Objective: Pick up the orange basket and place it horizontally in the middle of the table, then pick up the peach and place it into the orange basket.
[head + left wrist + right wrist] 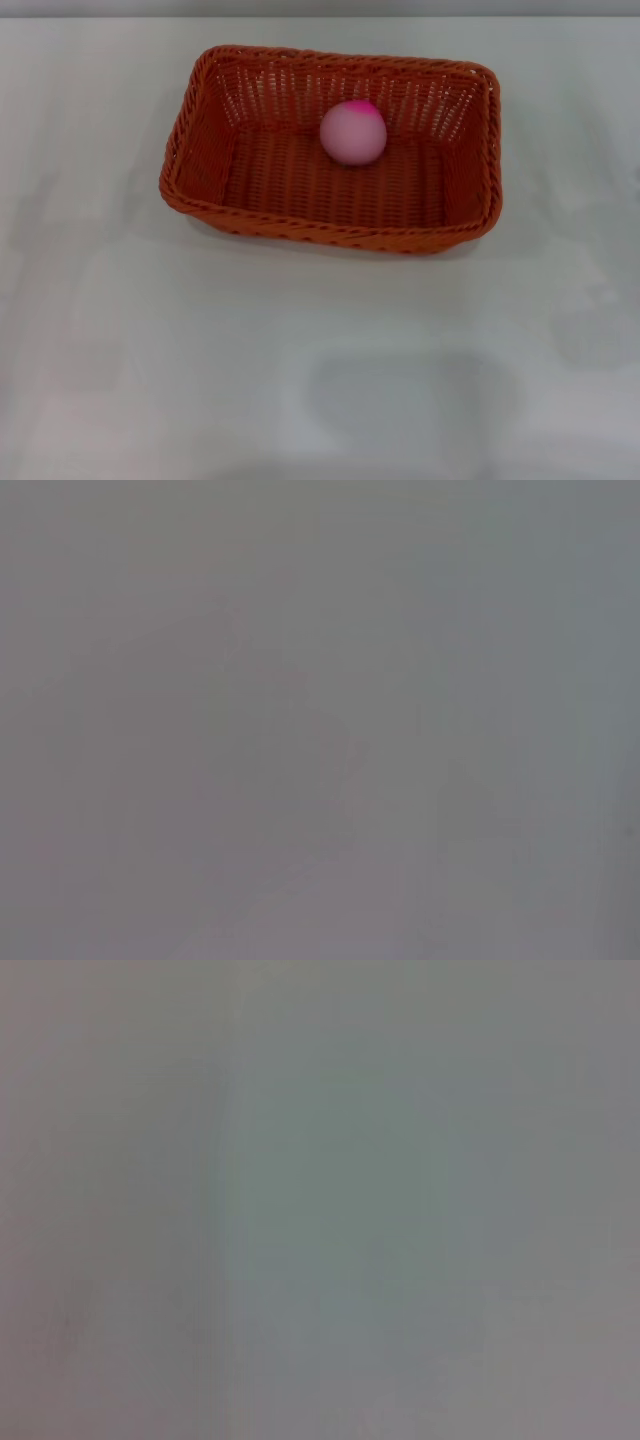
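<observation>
1. Lying lengthwise across the far middle of the table [320, 380], the orange basket [255, 170] is seen from the head view, its long sides running left to right.
2. Burnt-orange weave, flared openwork walls and a braided rim are shown.
3. The peach [352, 133] is held inside the basket, resting on its floor near the far wall; it is pale pink with a magenta patch on top.
4. No gripper is seen in any view, so finger state cannot be told; only blank grey is shown by both wrist views.
</observation>
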`<state>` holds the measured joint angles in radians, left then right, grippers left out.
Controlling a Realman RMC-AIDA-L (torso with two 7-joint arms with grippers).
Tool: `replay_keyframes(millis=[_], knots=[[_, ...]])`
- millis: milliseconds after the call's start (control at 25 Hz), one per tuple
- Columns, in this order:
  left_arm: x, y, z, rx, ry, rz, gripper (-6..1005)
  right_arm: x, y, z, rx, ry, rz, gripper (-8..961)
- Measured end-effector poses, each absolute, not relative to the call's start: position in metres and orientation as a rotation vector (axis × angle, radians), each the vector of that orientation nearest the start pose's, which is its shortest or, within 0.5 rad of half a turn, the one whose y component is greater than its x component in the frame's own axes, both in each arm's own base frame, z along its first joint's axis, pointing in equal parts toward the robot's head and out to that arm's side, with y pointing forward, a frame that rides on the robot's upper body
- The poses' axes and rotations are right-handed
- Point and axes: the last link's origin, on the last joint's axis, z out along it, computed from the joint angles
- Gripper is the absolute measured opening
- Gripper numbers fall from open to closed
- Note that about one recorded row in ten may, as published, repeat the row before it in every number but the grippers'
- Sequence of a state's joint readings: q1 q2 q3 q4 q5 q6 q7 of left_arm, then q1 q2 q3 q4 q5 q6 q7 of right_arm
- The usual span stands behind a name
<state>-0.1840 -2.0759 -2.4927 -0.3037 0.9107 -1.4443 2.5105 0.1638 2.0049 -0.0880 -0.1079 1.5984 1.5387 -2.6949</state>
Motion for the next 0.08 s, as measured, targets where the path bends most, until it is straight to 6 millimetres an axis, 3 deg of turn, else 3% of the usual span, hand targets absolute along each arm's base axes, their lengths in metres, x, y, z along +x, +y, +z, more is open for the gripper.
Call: replay_keyframes(millis=[80], knots=[[-0.3763,0.2562,0.0706,-1.503,-0.519,-0.892,860,0.4010,0.2140,0.0567,-1.603,0.501,0.717,870]])
